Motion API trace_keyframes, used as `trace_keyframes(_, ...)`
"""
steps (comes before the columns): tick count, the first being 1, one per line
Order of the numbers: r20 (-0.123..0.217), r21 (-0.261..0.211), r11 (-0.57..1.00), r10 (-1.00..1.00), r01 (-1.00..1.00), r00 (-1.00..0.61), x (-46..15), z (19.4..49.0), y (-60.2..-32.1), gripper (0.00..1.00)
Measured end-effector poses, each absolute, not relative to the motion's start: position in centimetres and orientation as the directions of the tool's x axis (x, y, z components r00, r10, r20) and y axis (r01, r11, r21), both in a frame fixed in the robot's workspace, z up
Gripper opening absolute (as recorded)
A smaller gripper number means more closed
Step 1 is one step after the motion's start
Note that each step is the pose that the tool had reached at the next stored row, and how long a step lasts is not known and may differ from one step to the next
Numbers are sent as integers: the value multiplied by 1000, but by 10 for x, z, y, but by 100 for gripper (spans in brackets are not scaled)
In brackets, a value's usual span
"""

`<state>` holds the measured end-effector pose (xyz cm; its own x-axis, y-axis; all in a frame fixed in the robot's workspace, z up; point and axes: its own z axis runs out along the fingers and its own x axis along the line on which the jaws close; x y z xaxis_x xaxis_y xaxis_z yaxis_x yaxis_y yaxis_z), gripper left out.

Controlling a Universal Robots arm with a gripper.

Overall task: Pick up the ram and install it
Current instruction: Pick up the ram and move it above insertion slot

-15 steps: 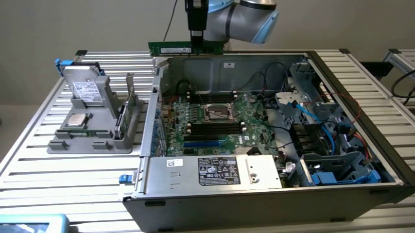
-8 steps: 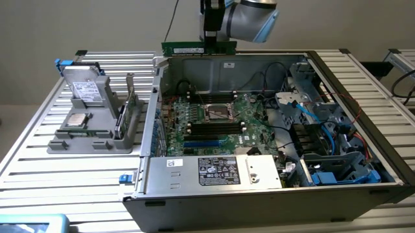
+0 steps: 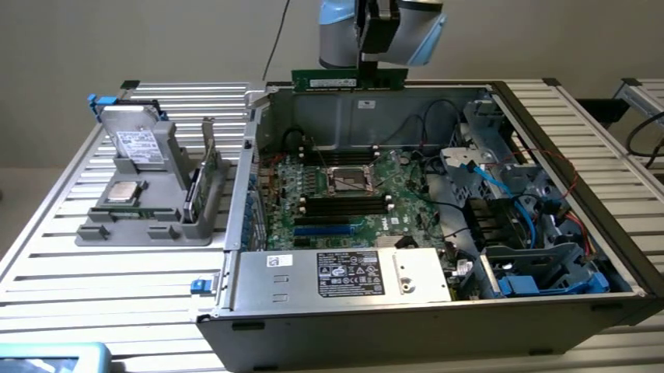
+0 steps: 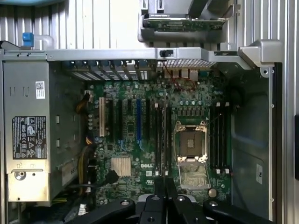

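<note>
ram (image 3: 326, 80): long thin green stick with dark chips, level, poking out both sides of the pincer (image 3: 365, 76), longer on the exterior view's left. Pincer clenched on it, holding it airborne; open case (image 3: 415, 342) and motherboard (image 3: 407, 172) below the pincer.

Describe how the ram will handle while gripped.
The ram is probably stiff: it juts out level on both sides of the gripper without sagging. It is likely light, being so thin. It may be fragile: a bare green board, pinched off-centre.
</note>
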<state>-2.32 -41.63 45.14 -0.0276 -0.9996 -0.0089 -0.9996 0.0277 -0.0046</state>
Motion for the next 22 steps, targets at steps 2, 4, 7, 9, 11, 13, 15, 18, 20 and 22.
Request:
trace_keyframes(2,-9,-5,28,-1000,-1000,-28,-21,451,-413,12)
trace_keyframes(4,-9,-5,28,-1000,-1000,-28,-21,450,-410,12)
trace_keyframes(7,-9,-5,28,-1000,-1000,-28,-21,449,-407,12)
trace_keyframes(9,-9,-4,28,-1000,-1000,-28,-21,448,-404,12)
trace_keyframes(11,-9,-5,28,-1000,-1000,-28,-21,447,-402,12)
trace_keyframes(13,-9,-5,28,-1000,-1000,-28,-21,446,-400,12)
trace_keyframes(15,-9,-4,28,-1000,-1000,-28,-20,445,-398,12)
trace_keyframes(18,-9,-4,28,-1000,-1000,-28,-20,442,-396,12)
trace_keyframes(20,-9,-4,28,-1000,-1000,-28,-20,441,-394,12)
trace_keyframes(22,-9,-4,28,-1000,-1000,-28,-20,439,-393,12)
